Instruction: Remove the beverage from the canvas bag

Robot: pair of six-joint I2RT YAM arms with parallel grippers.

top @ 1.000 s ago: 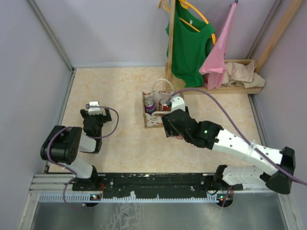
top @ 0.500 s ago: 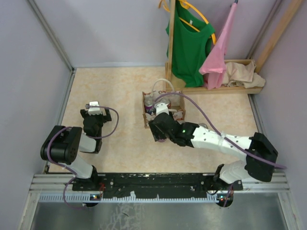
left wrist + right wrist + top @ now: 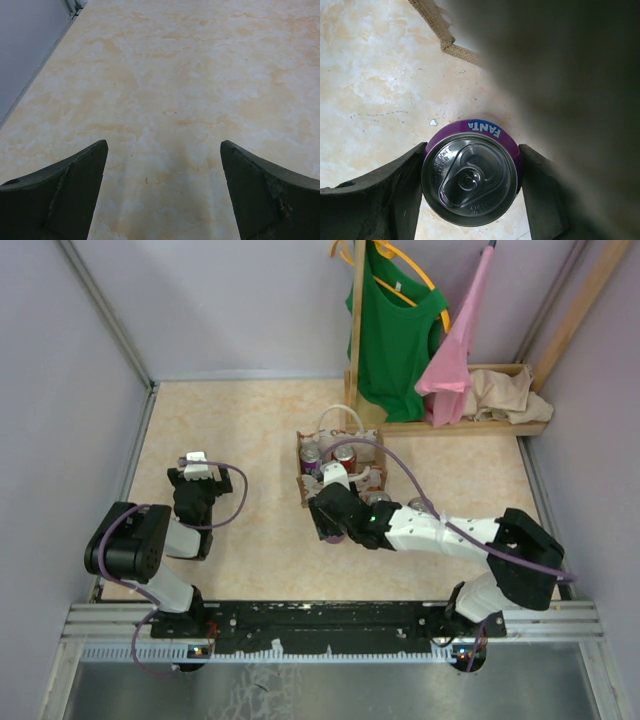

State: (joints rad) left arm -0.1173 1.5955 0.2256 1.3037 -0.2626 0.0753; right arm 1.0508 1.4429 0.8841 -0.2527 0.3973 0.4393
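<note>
**Operator:** Report the left side.

**Technician:** The left gripper [image 3: 163, 145] hangs over bare table [image 3: 250, 430] with its jaws apart and nothing between them. It has not moved in the last second.

**Operator:** What has changed?

**Technician:** The right arm [image 3: 440, 535] has folded in and swung leftward. The right gripper [image 3: 472, 147] was at the near right corner of the canvas bag [image 3: 305, 475]. It now sits just in front of the bag's near wall, toward the left end.

**Operator:** State of that gripper?

**Technician:** It is clamped on the purple Fanta can [image 3: 471, 172], one finger at each side. The can is upright.

**Operator:** Location of the can?

**Technician:** It is outside the bag, on the near side, over the table. I cannot tell whether it stands on the surface or hangs just above it.

**Operator:** Consequence for the task?

**Technician:** The extraction appears complete for this can; setting it down and releasing it probably remain. A second purple can [image 3: 310, 453] and a red can [image 3: 344, 453] are in the bag.
</note>
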